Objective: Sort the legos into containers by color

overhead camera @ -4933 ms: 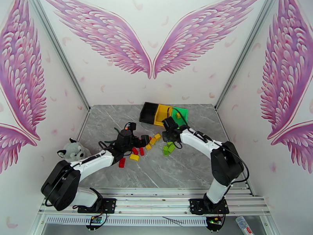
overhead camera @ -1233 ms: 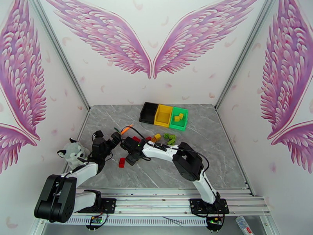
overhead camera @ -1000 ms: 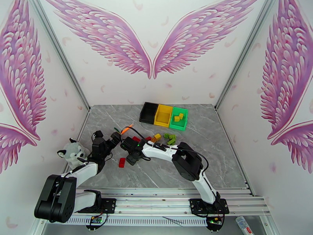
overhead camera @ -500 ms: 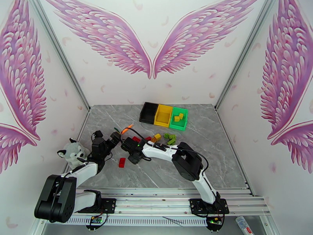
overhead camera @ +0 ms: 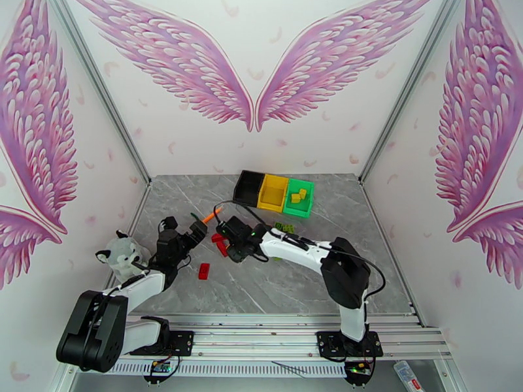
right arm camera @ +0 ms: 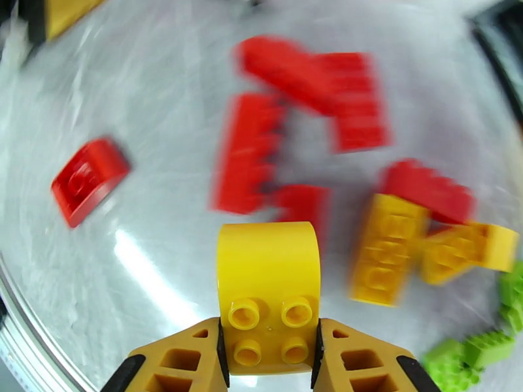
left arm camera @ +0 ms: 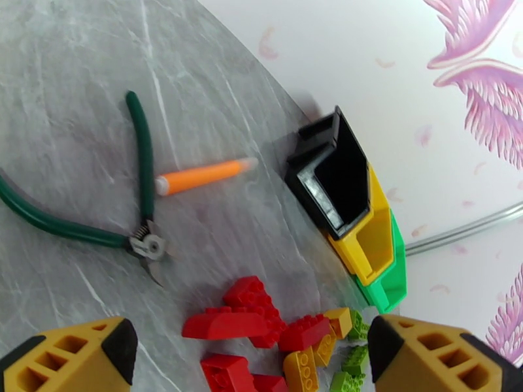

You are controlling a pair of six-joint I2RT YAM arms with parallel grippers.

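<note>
The right gripper (right arm camera: 269, 351) is clamped tight on a yellow brick (right arm camera: 268, 276), just on the near side of the bins (overhead camera: 261, 191), over the loose bricks (right arm camera: 294, 86) scattered there. The left gripper (left arm camera: 252, 341) stands wide open and empty, farther from the bins.

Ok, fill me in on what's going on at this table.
Lego bricks are being sorted by colour into three bins. The right claw is shut on a yellow brick, held over the loose red, yellow and green bricks on the table. The left claw hangs open beside that pile, holding nothing. The black bin and yellow bin look empty; the green bin holds a few bricks.
</note>
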